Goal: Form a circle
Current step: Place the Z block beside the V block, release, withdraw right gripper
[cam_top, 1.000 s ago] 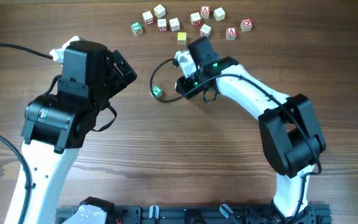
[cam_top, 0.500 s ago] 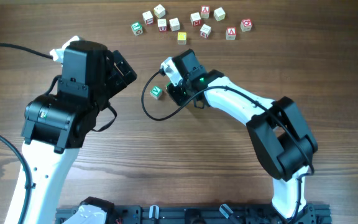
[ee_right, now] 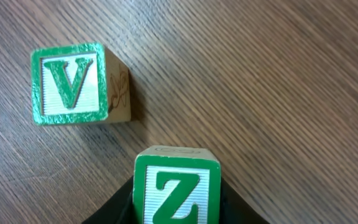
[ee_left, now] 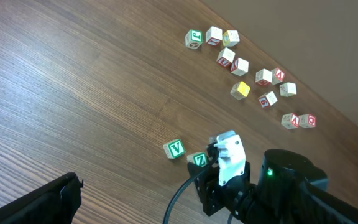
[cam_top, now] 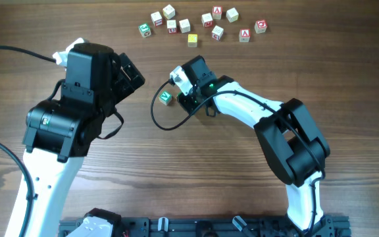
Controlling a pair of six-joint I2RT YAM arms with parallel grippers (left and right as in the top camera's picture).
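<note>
Right pincer (ee_right: 176,208) straddles Z cube (ee_right: 176,180) on wood-grain table (ee_right: 272,87).

green v cube (ee_right: 70,82) and green z cube (ee_right: 177,186) sit face-up, near each other, not touching

Right gripper (ee_right: 176,202) has moved slightly left since a second ago. It was already just right of the V cube (cam_top: 166,97); now the Z cube (ee_left: 199,159) between its fingers sits near V, on its right, with a gap and no contact. Almost all of that travel came in the first half second, with only a small nudge since. The right arm's elbow (cam_top: 288,141) swung left with it. The cable (cam_top: 155,120) loop, earlier curving round V's left side, still does, and runs on below V.
</note>
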